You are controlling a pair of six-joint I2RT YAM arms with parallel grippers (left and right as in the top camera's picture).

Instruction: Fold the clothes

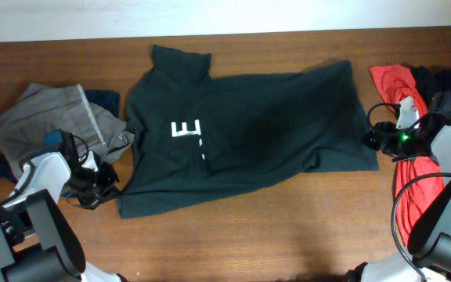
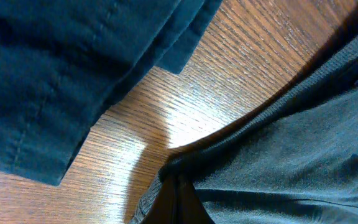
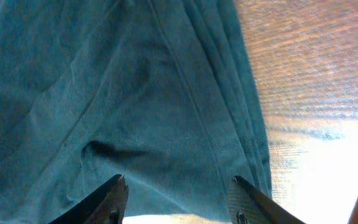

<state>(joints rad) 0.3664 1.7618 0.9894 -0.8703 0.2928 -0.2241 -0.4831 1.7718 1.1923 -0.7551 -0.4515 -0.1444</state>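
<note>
Your right hand [image 3: 178, 186] stands partly open over the right hem of the dark green shirt [image 1: 249, 133], gripping nothing. Your left hand [image 1: 92, 185] sits low at that shirt's near-left corner, just beside the grey trousers [image 1: 53, 117]; it is closed. The shirt lies spread across the middle of the worktop [image 1: 288, 235], lettering up, with a red top [image 1: 390, 78] off to the right. Expect thin, limp, light cloth that sags and drags rather than holds shape. Pinch right at the hem corners, catching every layer, so the edge lifts evenly.
</note>
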